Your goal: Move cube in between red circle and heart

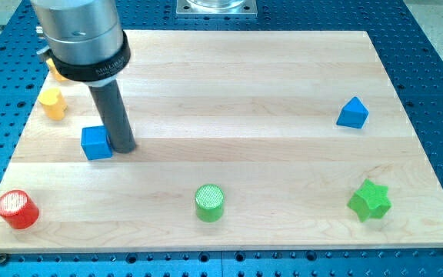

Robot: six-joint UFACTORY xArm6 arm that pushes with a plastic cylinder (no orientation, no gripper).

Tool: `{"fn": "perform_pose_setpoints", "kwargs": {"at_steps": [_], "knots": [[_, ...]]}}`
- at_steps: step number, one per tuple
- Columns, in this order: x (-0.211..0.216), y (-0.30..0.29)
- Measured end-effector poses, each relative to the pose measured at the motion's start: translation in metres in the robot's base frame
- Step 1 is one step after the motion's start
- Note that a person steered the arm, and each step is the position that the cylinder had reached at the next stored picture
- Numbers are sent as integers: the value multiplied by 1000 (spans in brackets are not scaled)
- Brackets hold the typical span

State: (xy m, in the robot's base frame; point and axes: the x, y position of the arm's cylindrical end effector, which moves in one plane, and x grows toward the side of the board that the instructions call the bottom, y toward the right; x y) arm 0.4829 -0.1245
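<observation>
A blue cube (96, 142) sits on the wooden board at the view's left. My tip (124, 146) rests on the board just right of the cube, touching or almost touching its right side. A red circle block (17, 209) stands at the view's bottom left, below and left of the cube. A yellow block (52, 101), perhaps the heart, lies above and left of the cube; its shape is hard to make out. Another yellow or orange piece (53, 69) shows partly behind the arm's grey body.
A green circle block (210, 202) sits at bottom centre. A green star (369, 201) is at bottom right. A blue triangular block (352, 113) is at the right. The board's edge (221, 248) meets a blue perforated table.
</observation>
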Motion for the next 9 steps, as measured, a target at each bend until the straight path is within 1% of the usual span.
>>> {"fn": "perform_pose_setpoints", "kwargs": {"at_steps": [1, 3, 4, 5, 6, 7, 8, 9], "knots": [[4, -32], [-28, -39], [-19, -82], [-10, -82], [-6, -54], [-1, -88], [-1, -90], [-2, -39]]}}
